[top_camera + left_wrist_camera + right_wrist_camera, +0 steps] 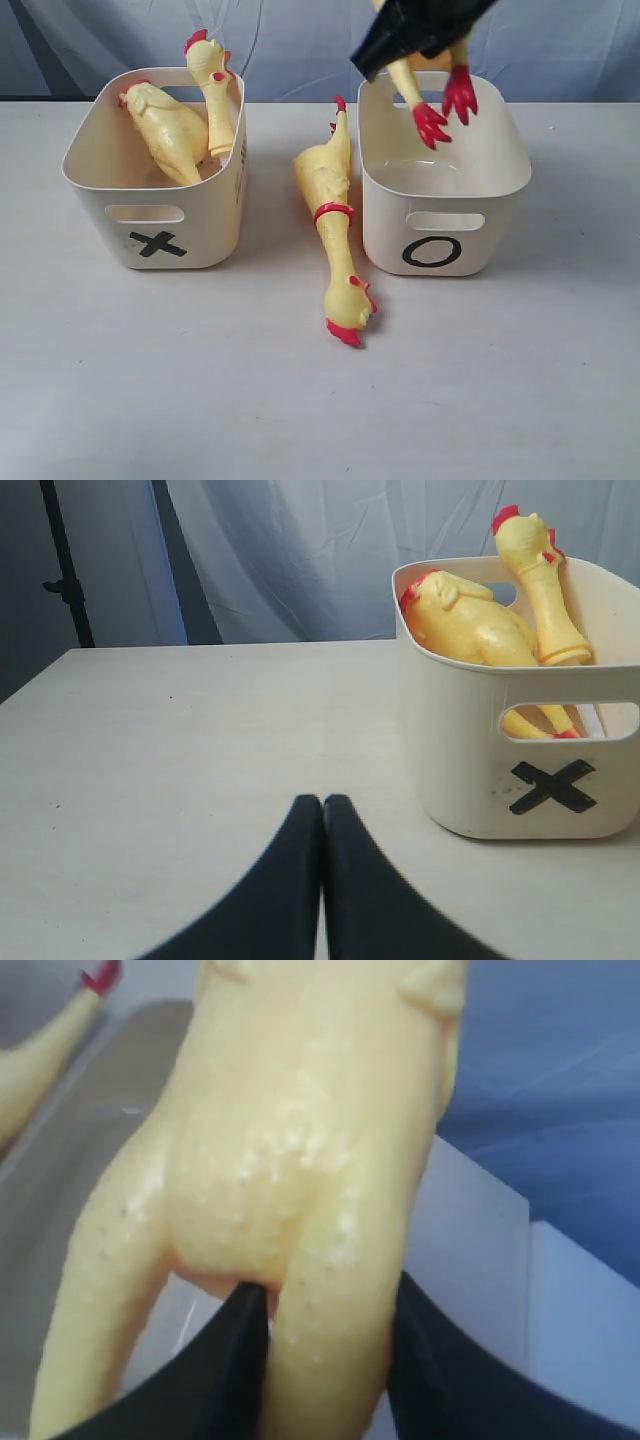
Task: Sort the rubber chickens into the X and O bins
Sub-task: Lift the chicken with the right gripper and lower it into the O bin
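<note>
My right gripper (405, 50) hangs above the O bin (440, 215), shut on a leg of a yellow rubber chicken (300, 1160). That chicken's red feet (432, 122) dangle over the bin's opening. Another chicken (325, 180) lies on the table between the bins, head toward the front. The X bin (150, 215) holds a plump chicken (165, 130) and a slim one (212, 95) leaning on its rim. My left gripper (322, 800) is shut and empty, well above the table in front of the X bin (460, 730); it is out of the exterior view.
The white table (300, 400) stretches toward the front. A pale blue-grey curtain (290, 40) hangs behind it. A dark stand pole (65, 570) rises at the table's far side in the left wrist view.
</note>
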